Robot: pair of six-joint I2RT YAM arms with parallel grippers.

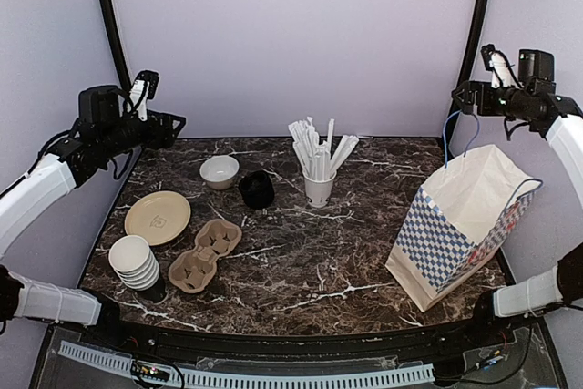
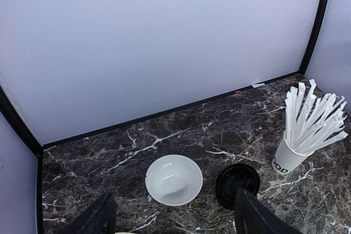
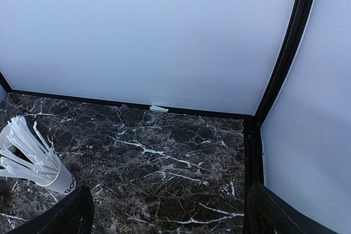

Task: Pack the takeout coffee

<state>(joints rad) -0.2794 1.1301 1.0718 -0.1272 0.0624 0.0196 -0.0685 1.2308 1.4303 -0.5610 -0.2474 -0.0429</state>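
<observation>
Left hand (image 1: pixel 171 125), right hand (image 1: pixel 463 96) wide open, empty. Left: straddle takeout coffee (image 1: pixel 257 189) mid-body, squeeze gently, carry upright to bag (image 1: pixel 460 225).

Soft, even light fills the pale-walled booth (image 1: pixel 291 43); shadows on the dark veined marble tabletop (image 1: pixel 301 225) fall faint. Views are sharp; black corner posts (image 1: pixel 107 15) bow at the edges.

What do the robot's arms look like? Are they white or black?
Both! The left arm and right arm have smooth white tube-shaped shells with chunky black joints. Thin black cables loop beside the joints. The left gripper and right gripper each have two black fingers.
</observation>
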